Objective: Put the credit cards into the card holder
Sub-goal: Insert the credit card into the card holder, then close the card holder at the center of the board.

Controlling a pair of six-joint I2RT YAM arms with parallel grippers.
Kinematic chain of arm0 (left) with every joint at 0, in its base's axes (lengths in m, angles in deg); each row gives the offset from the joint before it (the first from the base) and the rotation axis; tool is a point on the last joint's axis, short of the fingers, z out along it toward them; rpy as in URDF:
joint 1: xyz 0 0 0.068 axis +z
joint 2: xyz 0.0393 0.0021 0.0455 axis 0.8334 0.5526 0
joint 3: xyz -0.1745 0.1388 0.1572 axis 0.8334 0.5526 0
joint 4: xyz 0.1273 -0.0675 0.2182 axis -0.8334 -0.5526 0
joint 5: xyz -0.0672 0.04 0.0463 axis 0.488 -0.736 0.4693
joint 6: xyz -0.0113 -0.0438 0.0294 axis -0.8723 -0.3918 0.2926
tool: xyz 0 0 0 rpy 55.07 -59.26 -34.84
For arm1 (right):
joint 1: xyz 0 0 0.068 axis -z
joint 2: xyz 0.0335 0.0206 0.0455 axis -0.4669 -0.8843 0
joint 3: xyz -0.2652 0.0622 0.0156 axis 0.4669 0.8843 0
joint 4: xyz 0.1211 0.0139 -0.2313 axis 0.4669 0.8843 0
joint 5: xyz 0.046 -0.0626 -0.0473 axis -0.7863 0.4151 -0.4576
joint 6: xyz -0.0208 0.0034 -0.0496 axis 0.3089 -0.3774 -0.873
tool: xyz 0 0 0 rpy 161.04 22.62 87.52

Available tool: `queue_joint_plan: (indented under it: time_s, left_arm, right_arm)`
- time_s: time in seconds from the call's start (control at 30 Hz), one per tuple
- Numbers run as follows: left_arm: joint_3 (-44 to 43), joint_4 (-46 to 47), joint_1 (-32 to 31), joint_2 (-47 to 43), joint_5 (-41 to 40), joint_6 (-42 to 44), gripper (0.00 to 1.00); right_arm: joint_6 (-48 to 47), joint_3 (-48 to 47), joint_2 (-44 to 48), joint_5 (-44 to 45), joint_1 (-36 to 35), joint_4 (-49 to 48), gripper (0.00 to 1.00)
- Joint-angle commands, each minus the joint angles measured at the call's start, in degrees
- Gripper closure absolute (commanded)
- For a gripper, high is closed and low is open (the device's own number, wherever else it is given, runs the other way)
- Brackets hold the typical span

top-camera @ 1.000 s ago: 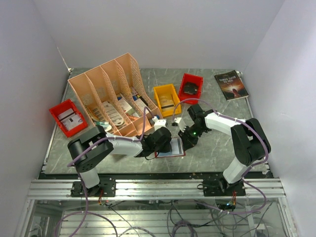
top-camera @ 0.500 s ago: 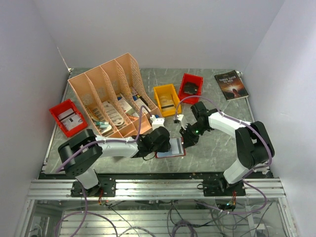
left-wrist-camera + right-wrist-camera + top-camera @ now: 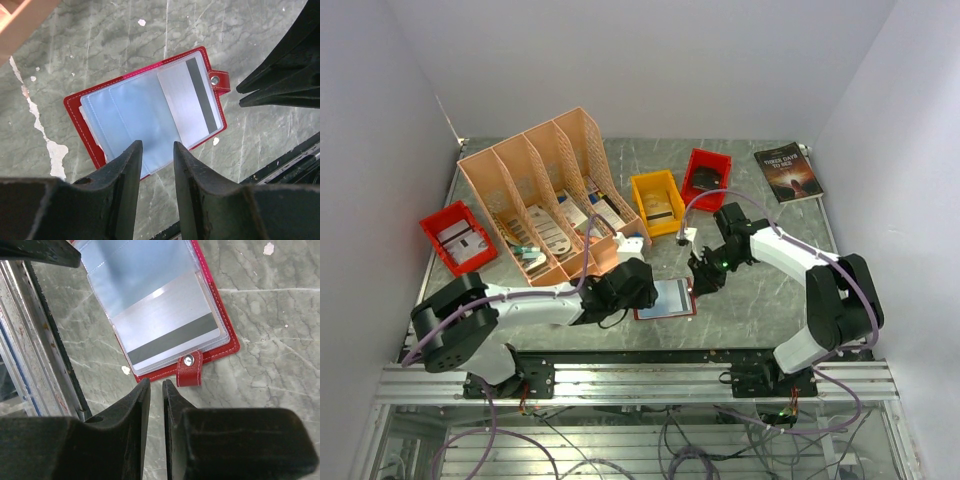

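Note:
The red card holder [image 3: 667, 298] lies open and flat near the table's front edge, its clear pockets facing up. A greyish credit card [image 3: 187, 100] with a dark stripe sits in the pocket on the side with the snap tab [image 3: 188, 367]. My left gripper [image 3: 156, 147] hovers over the holder's near-left edge, open, with nothing between its fingers. My right gripper [image 3: 156, 384] hangs just off the tab side, open by a narrow gap and empty. From above, the left gripper [image 3: 638, 290] and right gripper [image 3: 705, 281] flank the holder.
A peach file organizer [image 3: 550, 190] stands at the back left. A yellow bin [image 3: 658, 203] and a red bin [image 3: 705, 178] sit behind the holder, another red bin [image 3: 458, 238] far left, a dark book [image 3: 788, 172] back right. The metal rail [image 3: 30, 355] runs close by.
My left gripper has drawn back to the left off the card holder and opened. The right gripper has backed off slightly and parted its jaws a little. More of the holder shows.

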Motion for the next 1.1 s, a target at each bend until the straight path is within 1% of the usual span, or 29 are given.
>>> queue_joint_plan:
  time_s: [0.0,0.13,0.27,0.43,0.53,0.63,0.73,0.9,1.07]
  left_arm:
    - [1.1,0.1,-0.2,-3.9,-3.1,2.3,0.57]
    - [2.6,0.2,-0.2,-8.0,-4.8,3.0,0.57]
    - [5.2,0.7,-0.2,-13.0,-6.3,3.4,0.51]
    - [7.7,0.8,-0.2,-17.5,-7.7,3.1,0.48]
    - [9.8,2.0,-0.2,-20.1,-7.9,2.4,0.4]
    - [13.1,6.3,-0.1,-22.9,-7.1,2.6,0.3]
    - [15.4,8.2,-0.1,-25.2,-6.8,1.6,0.24]
    - [15.8,4.0,-0.1,-28.9,-5.2,1.1,0.24]
    - [18.4,4.3,-0.1,-33.7,-3.7,0.2,0.24]
  right_arm:
    - [-1.7,-0.5,2.0,-2.1,0.9,1.1,0.83]
    - [-2.3,-0.4,2.8,-2.9,1.4,1.5,0.83]
    - [-2.7,-0.4,3.7,-3.7,2.0,1.7,0.82]
    - [-3.8,-0.4,5.1,-5.6,2.6,2.4,0.82]
    - [-4.3,-0.6,6.6,-7.2,3.3,2.6,0.82]
    - [-4.8,-0.9,7.7,-9.1,4.0,2.8,0.82]
    - [-5.6,-1.6,8.7,-10.7,4.0,3.0,0.82]
    - [-7.4,-4.0,10.9,-13.4,4.0,3.1,0.8]
    - [-17.3,-3.5,13.1,-18.0,4.0,5.6,0.76]
